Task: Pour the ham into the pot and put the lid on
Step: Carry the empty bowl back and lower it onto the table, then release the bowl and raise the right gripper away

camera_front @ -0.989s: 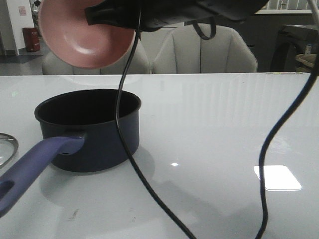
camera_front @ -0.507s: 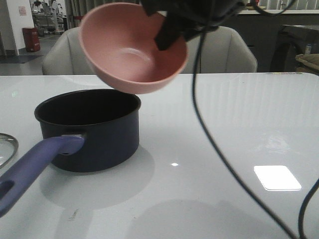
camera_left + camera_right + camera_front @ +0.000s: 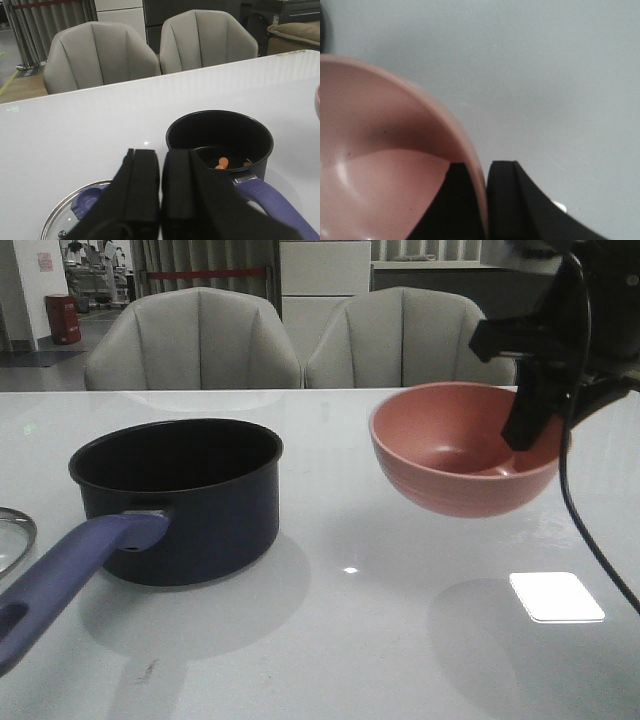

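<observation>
— Where has the round pink bowl point(image 3: 463, 448) gone? Half a second ago it hung tipped over the dark navy saucepan point(image 3: 178, 498).

— It has swung off toward the worktop's right edge, level again and lower, held clear above the glossy white worktop point(image 3: 400, 640). The right gripper point(image 3: 486, 185) has its fingers pinched on the bowl's rim, one inside, one outside. The bowl shows bare inside.

— And the ham?

— A few small orange-pink chunks point(image 3: 223, 163) lie on the saucepan's black floor. The pan hasn't moved, its long purple-blue handle point(image 3: 70, 575) pointing to the near left corner.

— The cover?

— The round clear glass lid with a steel rim point(image 3: 82, 212) lies flat at the left edge, unmoved, just beside the handle. The left gripper point(image 3: 160, 200) hangs over it, fingers pressed together on nothing.
</observation>
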### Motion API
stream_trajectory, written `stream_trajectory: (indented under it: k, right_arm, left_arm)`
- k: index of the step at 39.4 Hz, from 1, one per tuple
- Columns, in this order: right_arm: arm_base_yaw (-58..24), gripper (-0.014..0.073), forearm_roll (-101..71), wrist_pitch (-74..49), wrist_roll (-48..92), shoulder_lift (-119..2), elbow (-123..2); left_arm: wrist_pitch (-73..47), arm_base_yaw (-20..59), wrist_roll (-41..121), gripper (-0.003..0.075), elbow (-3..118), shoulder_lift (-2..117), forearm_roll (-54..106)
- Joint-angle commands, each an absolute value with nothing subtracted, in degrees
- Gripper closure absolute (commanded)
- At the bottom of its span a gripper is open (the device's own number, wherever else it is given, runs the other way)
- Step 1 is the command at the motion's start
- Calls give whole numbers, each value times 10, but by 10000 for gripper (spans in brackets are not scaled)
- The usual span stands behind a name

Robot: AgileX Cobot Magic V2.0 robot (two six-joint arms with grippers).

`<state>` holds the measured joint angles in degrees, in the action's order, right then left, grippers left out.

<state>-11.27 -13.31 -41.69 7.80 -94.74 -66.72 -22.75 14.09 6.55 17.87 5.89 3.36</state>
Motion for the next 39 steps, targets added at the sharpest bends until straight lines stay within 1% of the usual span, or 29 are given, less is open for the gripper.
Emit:
stream_trajectory:
  k: [1,7,12,15,20,23,29,33,39]
  right_arm:
    - [-99,454,-142,-413,75,-946,-682]
    - [-95,447,-146,-406,75,-978,-682]
    - [-95,406,-146,-403,75,-1002,-682]
    - [-95,359,-146,-403,75,-1011,-682]
    - [-95,242,-146,-400,75,-1015,-682]
    - [-95,200,-146,-396,77,-1012,-684]
    - [-95,199,-146,-421,96,-990,-688]
    - [-95,199,-146,-425,97,-954,-683]
    - [-96,199,-146,-385,97,-867,-647]
  left_arm:
    - [-188,147,66,607,195,65,39]
    - [-189,147,66,607,195,65,39]
    - [-189,147,66,607,195,65,39]
    - [-189,147,66,607,195,65,39]
    - [-190,147,66,607,195,65,39]
    - [-190,147,66,607,195,65,39]
    - [-190,147,66,607,195,65,39]
    - [-190,147,66,607,195,65,39]
    - [-186,147,66,607,195,65,39]
